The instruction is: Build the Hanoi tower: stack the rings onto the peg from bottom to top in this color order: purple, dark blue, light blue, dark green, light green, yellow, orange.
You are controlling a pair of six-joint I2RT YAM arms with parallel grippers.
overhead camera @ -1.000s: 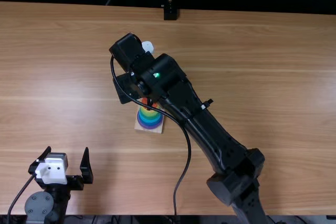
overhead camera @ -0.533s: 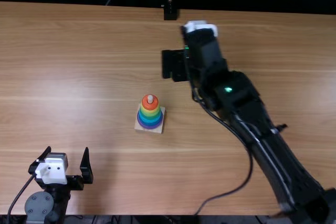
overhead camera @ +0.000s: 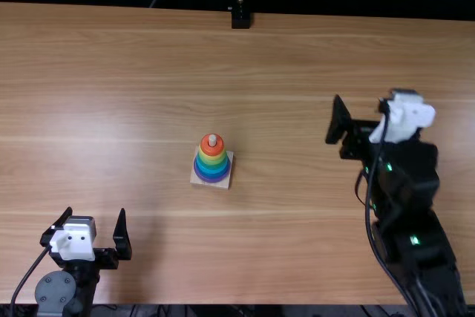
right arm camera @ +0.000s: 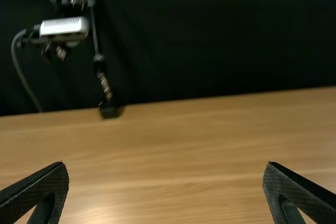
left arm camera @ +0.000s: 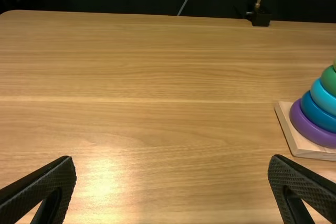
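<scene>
In the top view the ring tower [overhead camera: 212, 159] stands at mid-table on its pale wooden base [overhead camera: 199, 178], orange ring [overhead camera: 212, 146] uppermost, purple ring [overhead camera: 213, 179] lowest, the peg tip poking out. My left gripper [overhead camera: 95, 222] is open at the near left, well away from the tower. Off to the tower's right, my right gripper [overhead camera: 364, 109] is open and holds nothing. The left wrist view has the left gripper [left arm camera: 172, 174] open, with the purple ring [left arm camera: 311, 128], dark blue ring [left arm camera: 317, 114] and light blue ring [left arm camera: 323, 98] stacked. The right wrist view shows the right gripper [right arm camera: 165, 177], fingers wide apart.
A black clamp [overhead camera: 241, 18] holds a stand at the table's far edge, with a camera [right arm camera: 64, 26] mounted on it. Bare wood [overhead camera: 148, 72] surrounds the tower. The right arm spans the table's near right part.
My right arm has swung from over the tower to the right side of the table, uncovering the stacked rings. The left arm and the tower have kept their places.
</scene>
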